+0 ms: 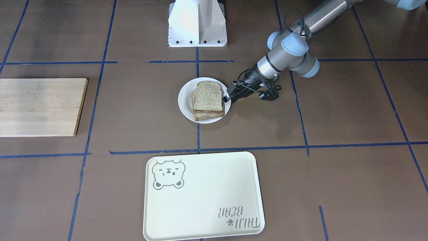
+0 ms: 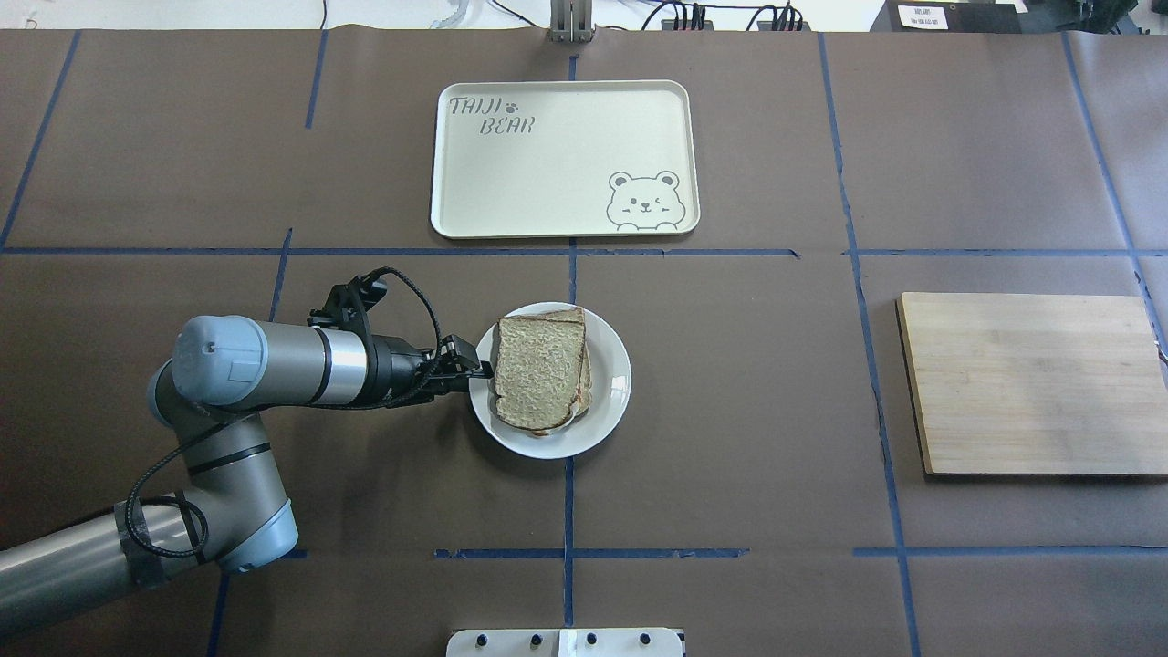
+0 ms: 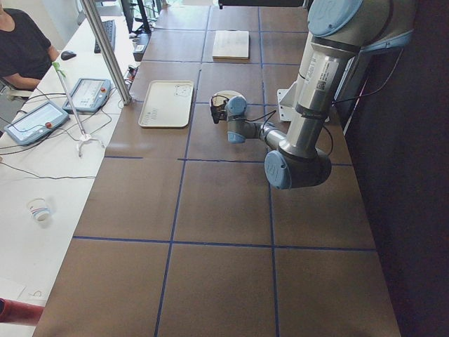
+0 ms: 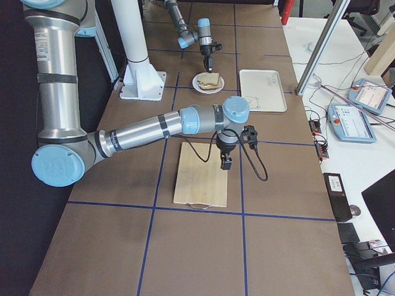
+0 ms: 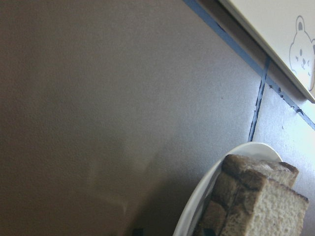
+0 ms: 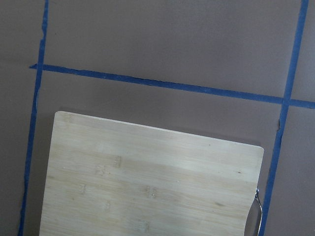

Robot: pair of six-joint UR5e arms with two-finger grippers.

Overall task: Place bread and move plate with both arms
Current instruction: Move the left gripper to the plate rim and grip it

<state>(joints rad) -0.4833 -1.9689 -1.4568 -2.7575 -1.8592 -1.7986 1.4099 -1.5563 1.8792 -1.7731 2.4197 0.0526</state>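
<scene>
The white plate (image 1: 185, 100) sits mid-table and holds a stack of slices. The wholegrain bread (image 1: 208, 96) lies on top, its crust over a paler slice below. The plate (image 2: 610, 383) and the bread (image 2: 540, 370) also show in the overhead view. My left gripper (image 1: 230, 95) reaches in level with the table and is closing at the plate's rim, just beside the bread. The left wrist view shows the rim (image 5: 197, 206) and the bread's edge (image 5: 261, 206). My right gripper (image 4: 226, 165) hangs over the wooden board; I cannot tell whether it is open or shut.
The cream bear tray (image 2: 547, 164) lies beyond the plate on the operators' side. A wooden cutting board (image 2: 1031, 383) lies to my right and shows in the right wrist view (image 6: 147, 182). Blue tape lines cross the brown table. The robot's base (image 1: 197, 26) stands behind the plate.
</scene>
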